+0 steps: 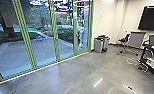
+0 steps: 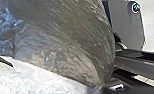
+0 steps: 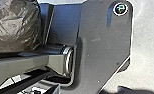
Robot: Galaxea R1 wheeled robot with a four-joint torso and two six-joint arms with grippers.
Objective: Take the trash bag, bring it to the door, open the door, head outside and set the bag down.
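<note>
The trash bag (image 2: 75, 42), grey-brown and wrinkled, looms large in the left wrist view, against the robot's base. In the right wrist view part of the bag (image 3: 15, 25) lies beside the robot's dark base plate and jointed bar. How the bag is held cannot be made out. Ahead in the head view stands a green-framed glass wall; its right-hand panel, with a dark handle, looks like the door (image 1: 82, 30). A paved yard (image 1: 25, 55) shows through the glass.
Two grey bins (image 1: 99, 45) stand by the wall right of the glass. Farther right are a chair (image 1: 124, 41), a grey panel on a stand (image 1: 136, 39), a wall screen (image 1: 151, 18) and a dark cart (image 1: 151, 60). Cables lie near the cart.
</note>
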